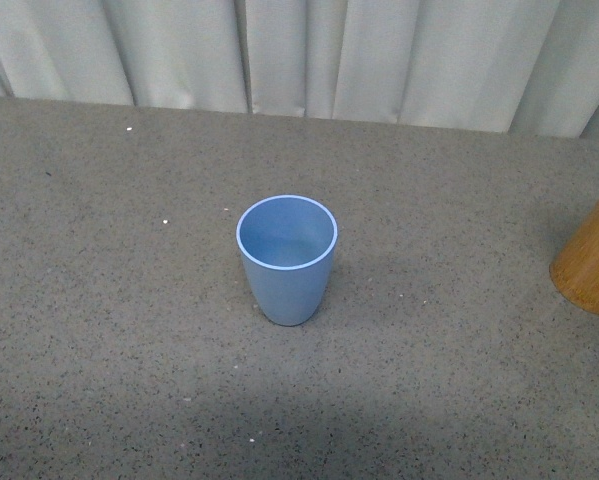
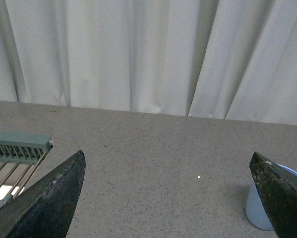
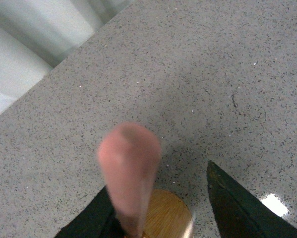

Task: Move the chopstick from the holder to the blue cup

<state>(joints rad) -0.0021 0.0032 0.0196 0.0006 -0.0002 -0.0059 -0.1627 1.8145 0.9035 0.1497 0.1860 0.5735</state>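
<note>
Thin pink-red chopstick stands in the orange-brown wooden cylinder holder, with the right claw spread apart around it.
The holder sits at 3 o'clock from the small light blue plastic cup; the left claw gapes wide near the cup.

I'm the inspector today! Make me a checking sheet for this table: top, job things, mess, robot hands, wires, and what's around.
Surface: grey speckled tabletop, a few white specks.
Job's things: blue cup upright, empty; holder at the front view's right edge; chopstick blurred, rising from the holder.
Clutter: green slatted rack, left wrist view only.
Hands: left hand open, empty; right hand open around the chopstick.
Cables: nothing seen.
Surroundings: pale curtain behind.
</note>
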